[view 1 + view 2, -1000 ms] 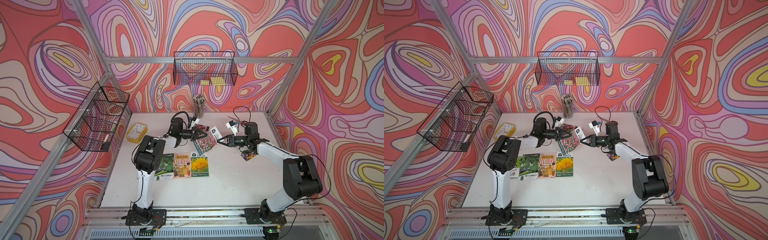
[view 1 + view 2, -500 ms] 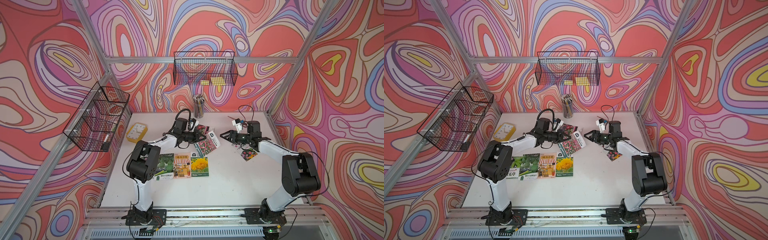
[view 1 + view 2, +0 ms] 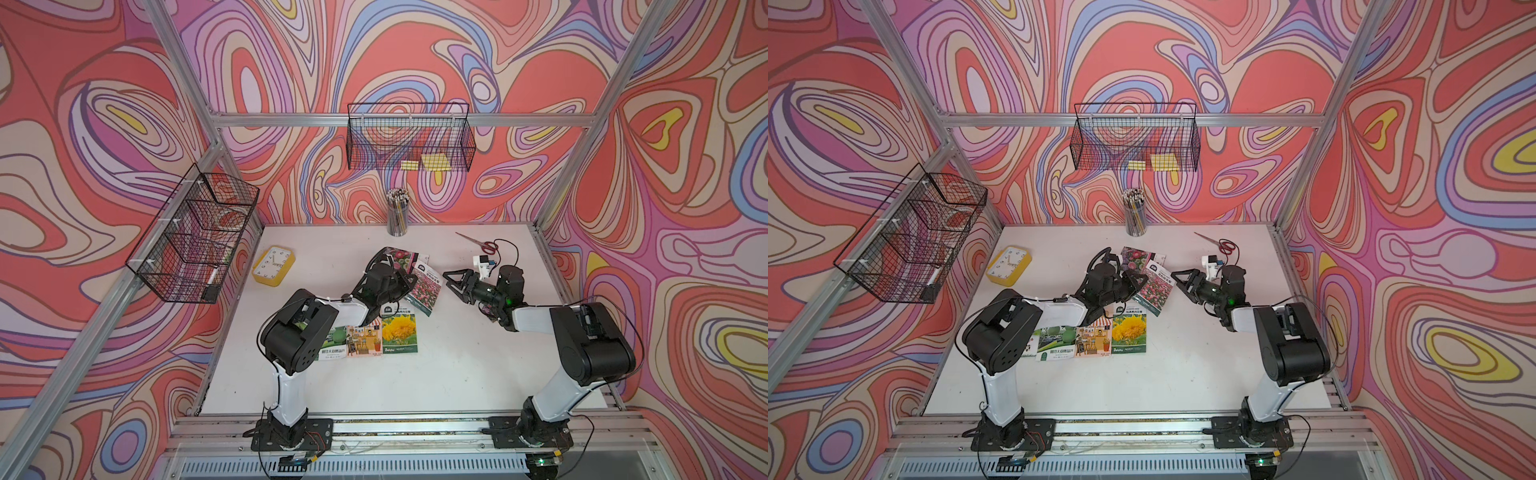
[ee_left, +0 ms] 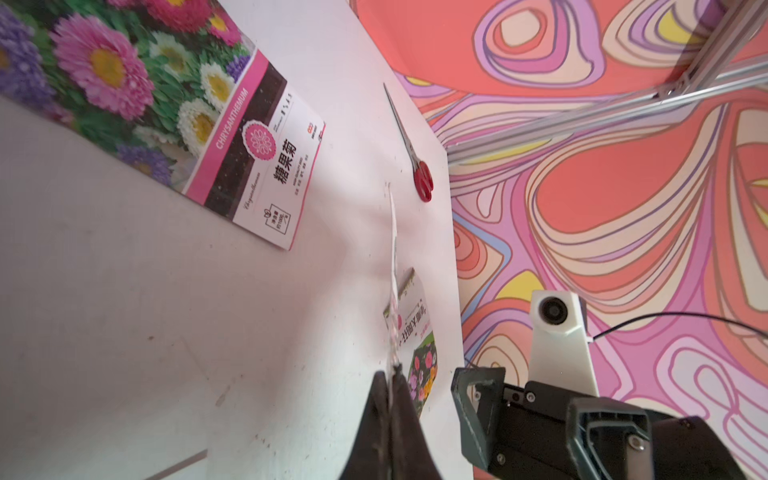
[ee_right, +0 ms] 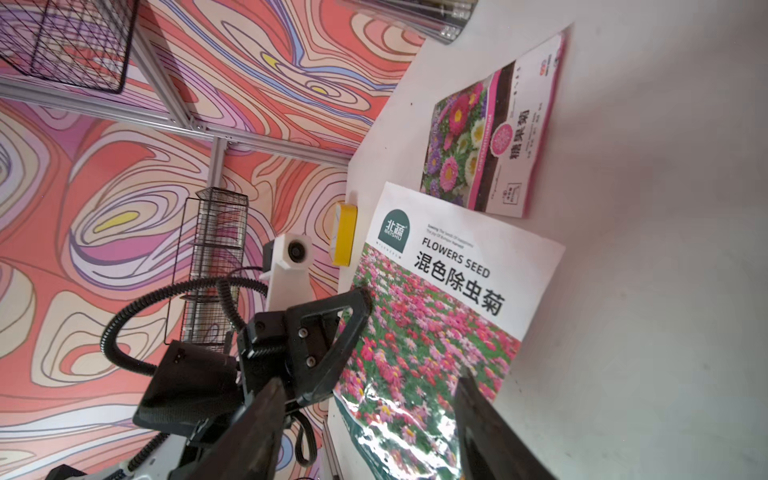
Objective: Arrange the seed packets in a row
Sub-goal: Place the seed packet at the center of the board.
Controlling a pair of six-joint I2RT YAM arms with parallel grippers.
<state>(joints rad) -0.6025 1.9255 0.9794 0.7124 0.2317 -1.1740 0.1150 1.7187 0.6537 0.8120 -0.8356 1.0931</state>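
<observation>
Gripping the pink flower packet point(image 3: 424, 289) by its edge with the left gripper point(image 4: 390, 376); holding the right gripper point(image 3: 453, 286) spread wide, empty.

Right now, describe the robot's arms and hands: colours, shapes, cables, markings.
Both arms look alike: the left arm and right arm have bulky black joint housings joined by white links, with thin black cables looping alongside. Each wrist carries a white camera block. The left hand and right hand are black, with hollow triangular fingers.
</observation>
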